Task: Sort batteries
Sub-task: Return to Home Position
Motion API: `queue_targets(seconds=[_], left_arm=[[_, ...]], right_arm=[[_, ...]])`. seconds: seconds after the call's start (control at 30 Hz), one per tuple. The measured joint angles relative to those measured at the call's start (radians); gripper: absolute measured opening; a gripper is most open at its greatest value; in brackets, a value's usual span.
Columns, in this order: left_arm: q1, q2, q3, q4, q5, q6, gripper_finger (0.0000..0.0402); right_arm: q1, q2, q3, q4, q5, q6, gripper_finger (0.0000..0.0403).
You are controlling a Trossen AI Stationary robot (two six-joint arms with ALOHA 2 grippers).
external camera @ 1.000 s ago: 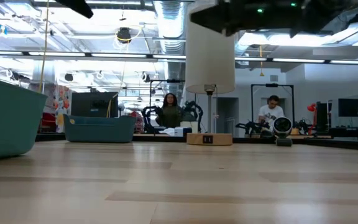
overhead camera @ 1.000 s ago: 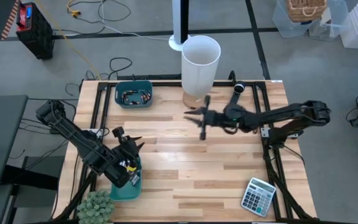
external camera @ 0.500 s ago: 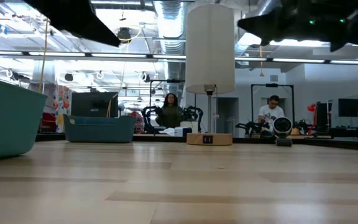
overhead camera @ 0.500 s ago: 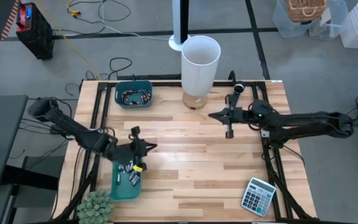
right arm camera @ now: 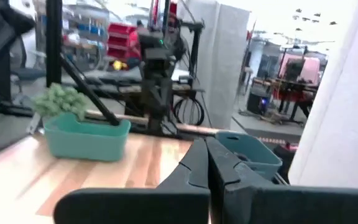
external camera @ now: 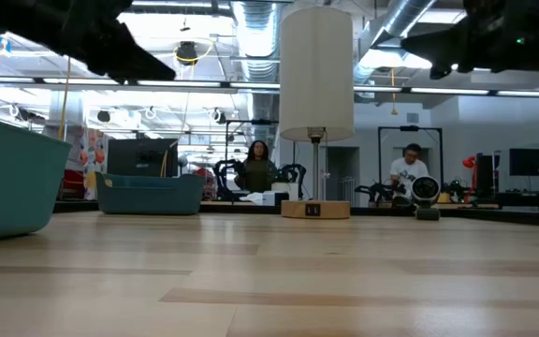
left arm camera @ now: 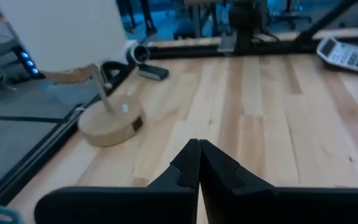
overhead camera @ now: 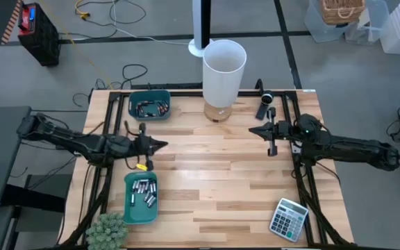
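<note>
**High view.** I find the left tool over the left side of the tabletop, between the two teal bins and clear of both. The right tool hangs over the right side, near a small black device. The silver batteries lie in the near bin. The darker batteries lie in the far bin. No cell sits on the bare wood. A white lamp stands at the far edge, a calculator at the near right corner and a plant beside the near bin.

**Low view.** Both arms show only as dark shapes above the wood. Both bins stand at the left, the lamp base in the middle. Two people are in the room behind.

**Left wrist view.** The left tool's fingers are pressed together with nothing between them.

**Right wrist view.** The right tool's fingers are likewise together and hold nothing. Both bins are in sight beyond them.
</note>
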Motion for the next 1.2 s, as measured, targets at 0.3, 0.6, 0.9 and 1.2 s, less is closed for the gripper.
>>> queue_targets(seconds=[0.3,0.6,0.9,1.2], left_arm=[[0.03,-0.229,-0.144,0.027,0.0,-0.015,0.0],[0.03,-0.369,-0.242,0.036,-0.021,-0.031,0.0],[0.029,-0.57,-0.293,-0.049,-0.047,-0.034,0.0],[0.026,-0.717,-0.293,-0.248,-0.049,-0.076,0.0]], right_arm=[[-0.007,-0.141,-0.107,0.009,-0.004,0.073,0.0003],[0.059,-0.221,-0.225,0.026,-0.026,0.176,0.0003],[0.067,-0.356,-0.225,-0.079,-0.022,0.141,0.0003],[-0.02,-0.518,-0.224,-0.315,-0.016,0.137,0.0003]])
